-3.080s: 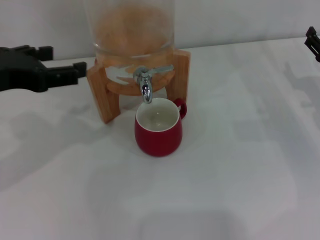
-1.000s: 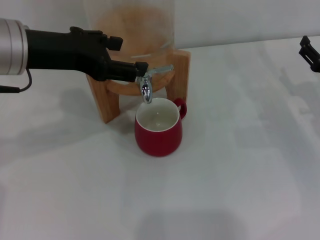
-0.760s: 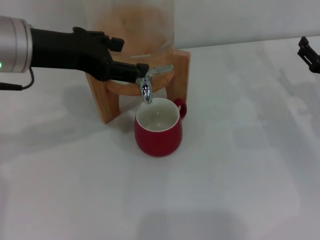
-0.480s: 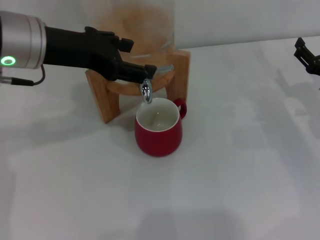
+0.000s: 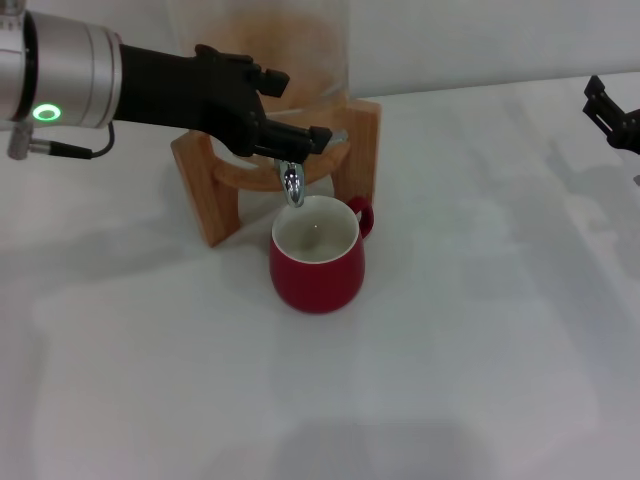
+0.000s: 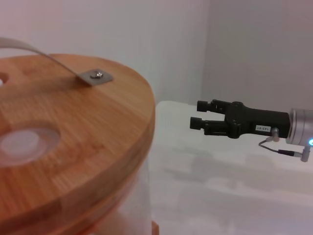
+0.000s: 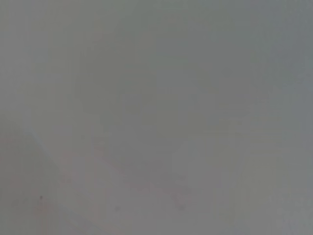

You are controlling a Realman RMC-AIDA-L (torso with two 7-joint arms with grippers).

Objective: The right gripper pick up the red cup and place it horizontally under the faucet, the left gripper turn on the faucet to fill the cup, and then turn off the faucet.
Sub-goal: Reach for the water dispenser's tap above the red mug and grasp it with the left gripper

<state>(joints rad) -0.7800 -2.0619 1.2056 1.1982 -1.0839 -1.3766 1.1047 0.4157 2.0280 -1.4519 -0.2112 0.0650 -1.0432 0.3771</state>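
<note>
The red cup (image 5: 316,262) stands upright on the white table, its white inside right below the faucet (image 5: 291,184) spout. No stream shows from the spout. My left gripper (image 5: 300,106) reaches in from the left, open, with its lower finger (image 5: 303,135) against the faucet's flat lever (image 5: 335,136) and its upper finger (image 5: 268,79) in front of the glass. My right gripper (image 5: 604,108) hangs at the far right edge, away from the cup. It also shows in the left wrist view as the right gripper (image 6: 198,114), open and holding nothing.
The glass dispenser (image 5: 262,50) sits on a wooden stand (image 5: 203,195) at the back of the table. Its wooden lid (image 6: 73,142) fills the left part of the left wrist view. The right wrist view shows only a blank grey surface.
My left arm has swept in from the left and brought its lower finger onto the faucet lever. The right gripper has drifted slightly inward. The cup has not moved.
</note>
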